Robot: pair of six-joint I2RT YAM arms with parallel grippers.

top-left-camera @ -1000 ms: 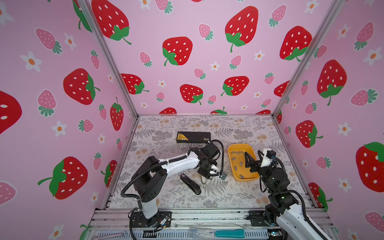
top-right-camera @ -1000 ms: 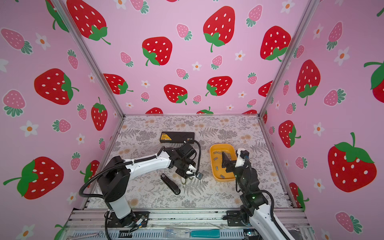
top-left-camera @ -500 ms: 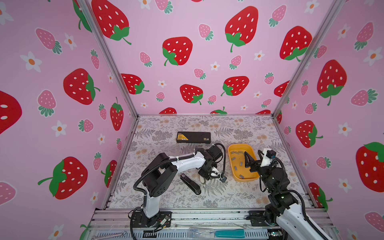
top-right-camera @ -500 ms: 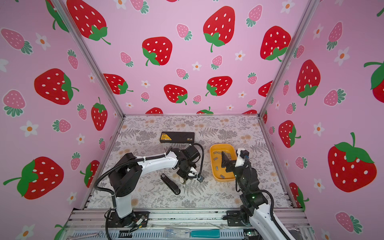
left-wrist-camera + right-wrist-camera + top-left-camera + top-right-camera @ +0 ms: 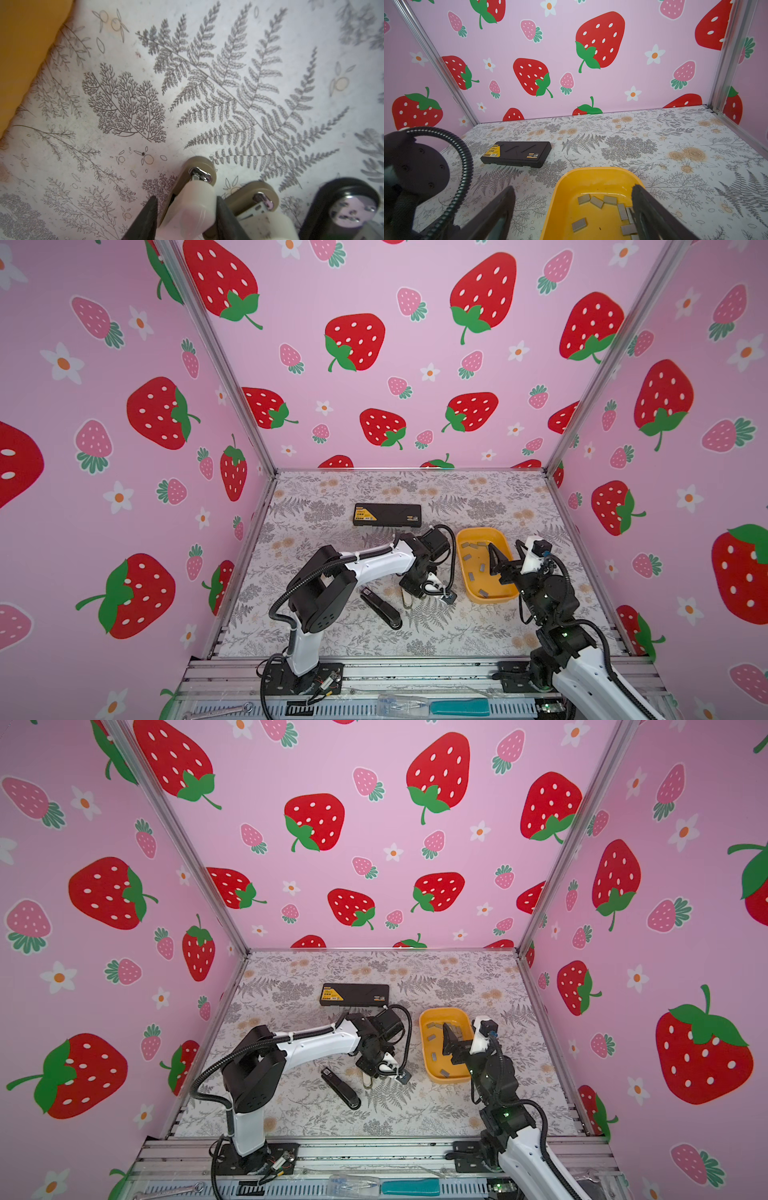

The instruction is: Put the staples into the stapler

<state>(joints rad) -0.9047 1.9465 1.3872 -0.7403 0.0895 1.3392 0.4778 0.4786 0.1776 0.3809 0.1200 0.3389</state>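
Note:
A small whitish stapler (image 5: pixel 197 199) with tan ends lies on the floral mat, spread into two arms; in both top views it shows as a beige bit (image 5: pixel 406 598) (image 5: pixel 366 1080) under the wrist. My left gripper (image 5: pixel 186 202) (image 5: pixel 415 593) straddles one arm. One finger touches it and a thin gap shows at the other. Grey staples (image 5: pixel 596 201) (image 5: pixel 473 556) lie loose in the yellow tray (image 5: pixel 591 169) (image 5: pixel 490 599). My right gripper (image 5: pixel 573 188) (image 5: pixel 505 547) hangs open over the tray, holding nothing.
A black stapler (image 5: pixel 380 608) (image 5: pixel 342 207) lies just left of the left gripper. A flat black case (image 5: pixel 386 515) (image 5: pixel 517 153) sits further back. A teal-handled screwdriver (image 5: pixel 453 706) and a wrench (image 5: pixel 216 711) rest on the front rail. Pink walls enclose three sides.
The left arm has swung its elbow right and brought its gripper down over the whitish stapler, its jaws narrowing. The right gripper has stayed over the tray.

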